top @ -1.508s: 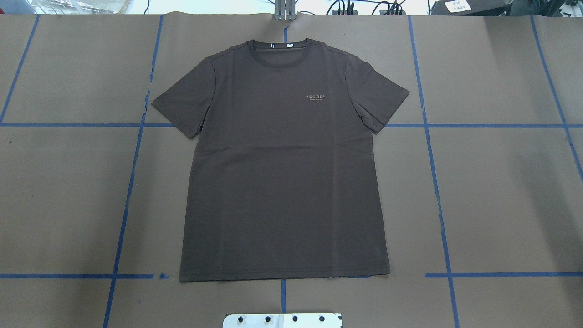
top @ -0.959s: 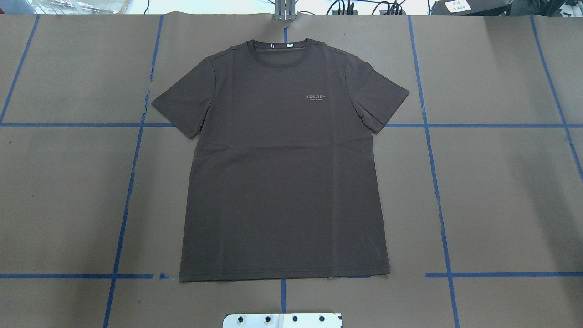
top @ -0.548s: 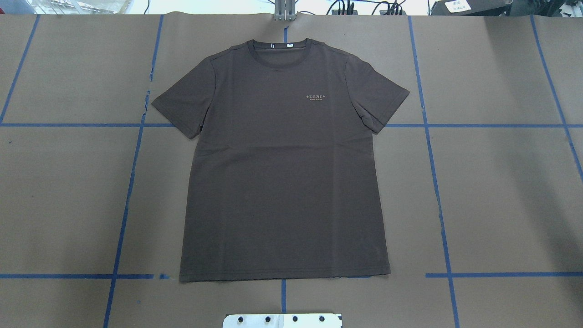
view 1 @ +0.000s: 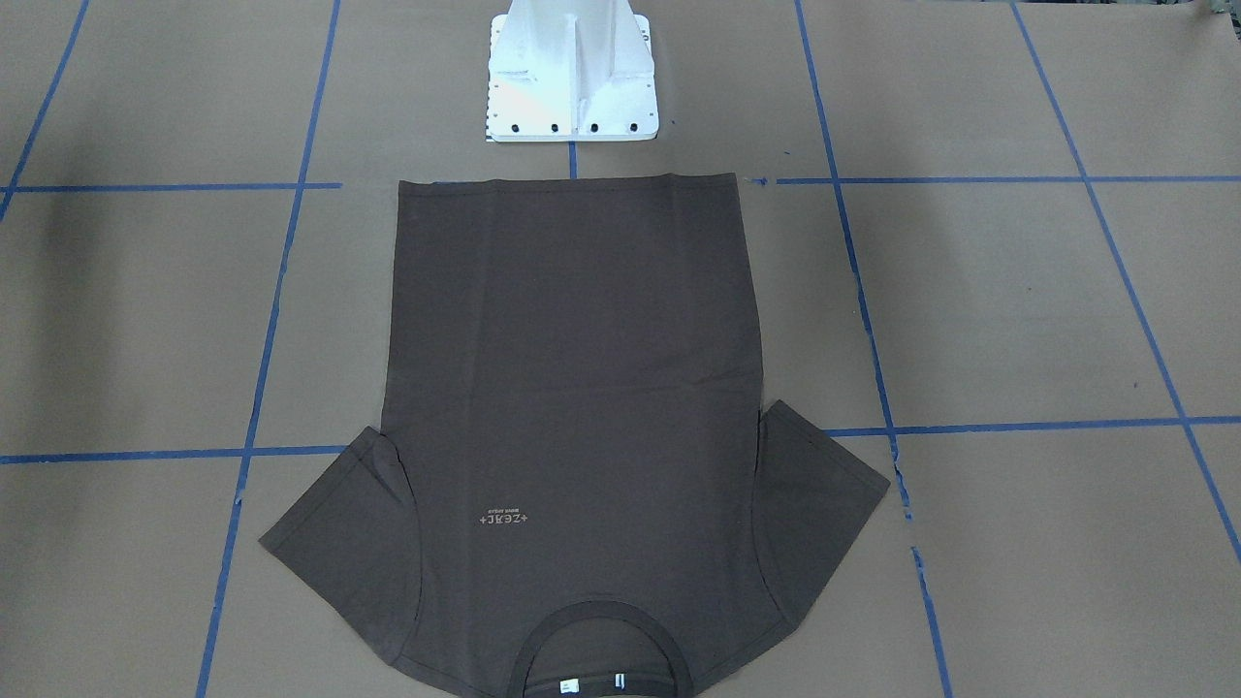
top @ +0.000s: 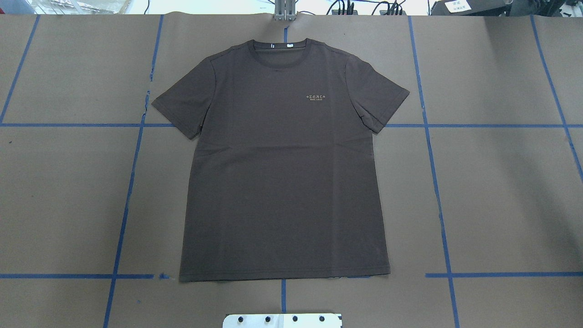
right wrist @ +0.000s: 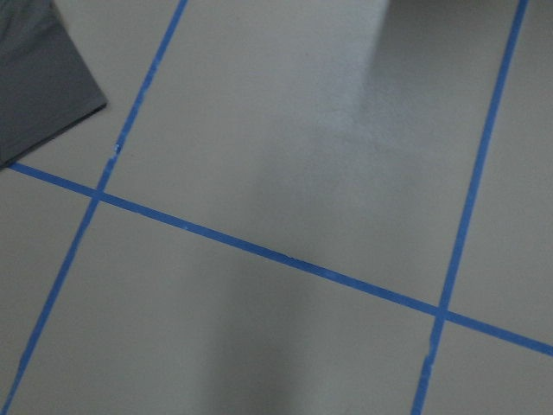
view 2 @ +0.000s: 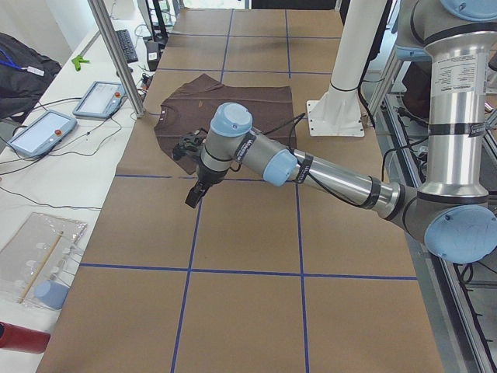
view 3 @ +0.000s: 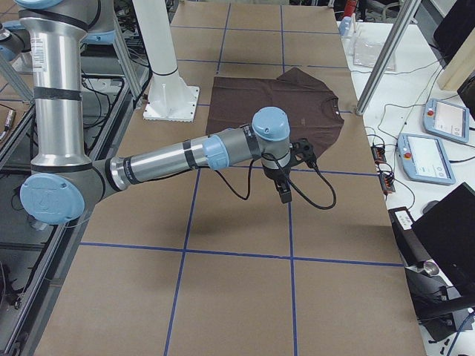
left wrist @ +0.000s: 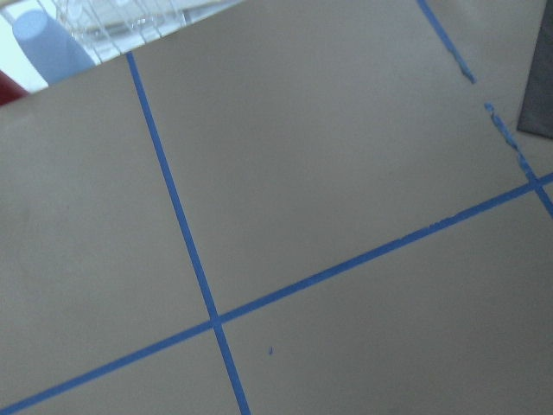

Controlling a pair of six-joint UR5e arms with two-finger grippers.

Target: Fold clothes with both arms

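The clothes are one dark brown T-shirt (top: 282,173) lying flat and face up on the brown paper table, collar toward the far edge and hem near the robot base. It also shows in the front-facing view (view 1: 572,368). My left gripper (view 2: 192,196) hangs over bare paper beside the left sleeve, apart from the cloth; I cannot tell whether it is open or shut. My right gripper (view 3: 284,194) hovers over bare paper beside the right sleeve, and I cannot tell its state either. Each wrist view catches only a sleeve corner (left wrist: 540,104) (right wrist: 39,86).
Blue tape lines (top: 437,196) grid the paper. The white base pedestal (view 1: 572,78) stands just behind the hem. A metal post (view 2: 120,62) rises near the collar, and teach pendants (view 2: 97,99) with cables lie on the white side table.
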